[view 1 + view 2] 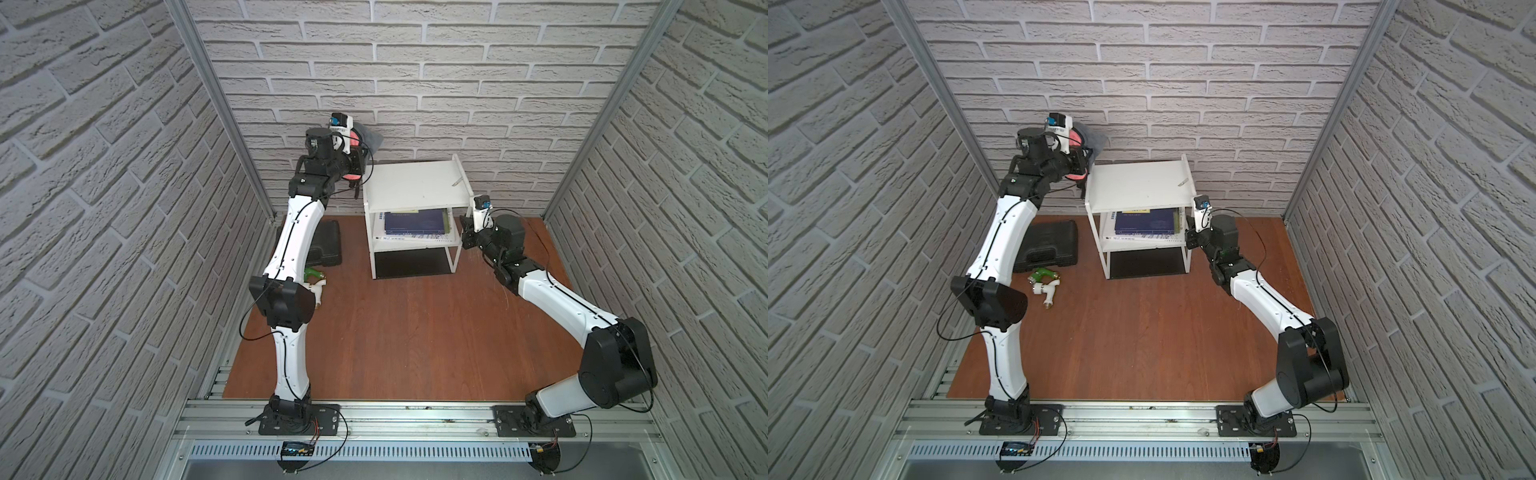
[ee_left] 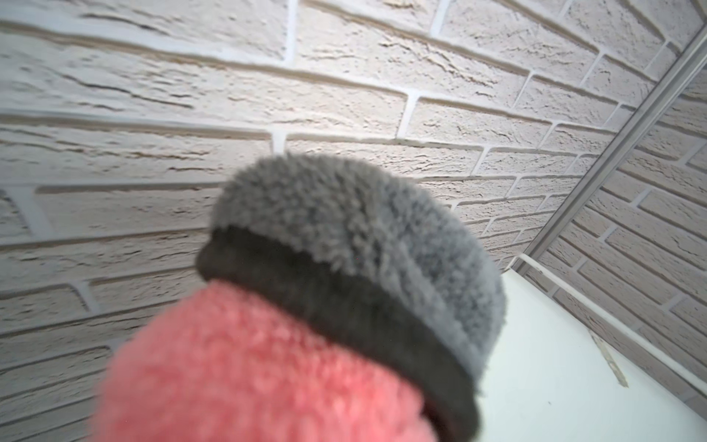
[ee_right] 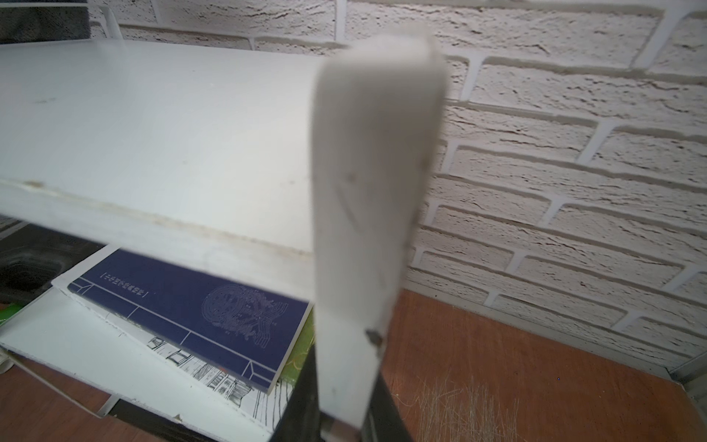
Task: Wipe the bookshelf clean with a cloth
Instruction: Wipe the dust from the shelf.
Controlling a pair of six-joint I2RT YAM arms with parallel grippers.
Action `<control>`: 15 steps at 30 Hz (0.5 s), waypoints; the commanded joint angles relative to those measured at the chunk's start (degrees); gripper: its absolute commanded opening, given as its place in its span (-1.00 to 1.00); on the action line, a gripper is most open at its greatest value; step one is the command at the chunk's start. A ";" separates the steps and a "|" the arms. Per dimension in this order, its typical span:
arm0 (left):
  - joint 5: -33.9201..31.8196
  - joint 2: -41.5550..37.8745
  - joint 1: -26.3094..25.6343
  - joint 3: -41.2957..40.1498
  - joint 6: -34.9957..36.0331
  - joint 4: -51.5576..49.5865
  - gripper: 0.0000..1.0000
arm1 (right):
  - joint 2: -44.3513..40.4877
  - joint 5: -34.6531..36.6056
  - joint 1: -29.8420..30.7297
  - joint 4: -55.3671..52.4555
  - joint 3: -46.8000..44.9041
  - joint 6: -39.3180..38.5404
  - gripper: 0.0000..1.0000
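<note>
Fluffy cloth [image 2: 344, 237], seemingly matt bookshelf [image 1: 415, 183]

1 bookshelf [image 1: 415, 183], 1 cloth [image 2: 306, 306], at least 3 books [image 1: 1144, 222]

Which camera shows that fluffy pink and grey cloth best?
The left wrist view: the cloth fills its lower middle, pile visible. Both top views show only a scrap behind the left arm. The right wrist view shows only a grey bit in a corner.

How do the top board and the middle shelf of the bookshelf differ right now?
The top board carries no books, only a thin sliver of something near one edge; the middle shelf holds a stack of books, a dark blue book uppermost. The top board is fully exposed; the middle shelf sits partly hidden beneath it. Both are flat white boards.
</note>
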 commanded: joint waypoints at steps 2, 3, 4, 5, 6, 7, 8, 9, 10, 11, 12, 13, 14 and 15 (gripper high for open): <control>0.86 1.95 -0.19 1.35 1.41 -6.97 -1.00 | 0.26 -3.11 0.81 -0.90 1.18 -0.57 -0.94; 1.59 0.50 -0.54 -0.15 1.94 -8.39 -1.00 | 0.32 -3.09 0.81 -0.91 1.22 -0.41 -0.94; 1.74 -1.56 -1.01 -3.08 2.49 -9.26 -1.00 | 0.35 -3.11 0.81 -0.90 1.22 -0.20 -0.95; 1.38 -3.83 -1.72 -6.68 3.17 -9.57 -1.00 | 0.40 -3.05 0.81 -0.80 1.22 0.04 -0.95; 0.75 -7.43 -2.68 -11.66 4.02 -8.72 -1.00 | 0.44 -2.97 0.83 -0.76 1.22 0.21 -0.94; 0.04 -10.92 -3.70 -17.16 5.25 -7.42 -1.00 | 0.51 -2.92 0.82 -0.88 1.20 0.39 -0.94; -0.85 -14.91 -4.93 -22.25 6.57 -5.87 -1.00 | 0.53 -2.82 0.88 -0.94 1.28 0.67 -0.94; -2.17 -18.23 -6.51 -27.07 7.72 -4.97 -1.00 | 0.59 -2.77 0.82 -0.96 1.37 0.83 -0.94; -3.50 -21.31 -8.01 -31.09 8.61 -4.08 -1.00 | 0.62 -2.77 0.82 -1.00 1.40 0.93 -0.94; -4.45 -23.99 -9.02 -34.25 8.95 -3.34 -1.00 | 0.63 -2.70 0.81 -0.99 1.43 1.01 -0.95; -4.98 -26.02 -10.17 -36.62 9.02 -3.12 -1.00 | 0.70 -2.61 0.81 -0.96 1.53 1.17 -0.94; -5.58 -27.40 -11.15 -38.00 8.96 -3.50 -1.00 | 0.71 -2.53 0.84 -1.05 1.56 1.27 -0.94; -6.54 -28.60 -12.03 -38.51 8.90 -4.23 -1.00 | 0.71 -2.48 0.82 -1.18 1.65 1.30 -0.94; -8.03 -29.46 -12.87 -38.47 8.82 -4.49 -1.00 | 0.71 -2.42 0.84 -1.30 1.73 1.52 -0.94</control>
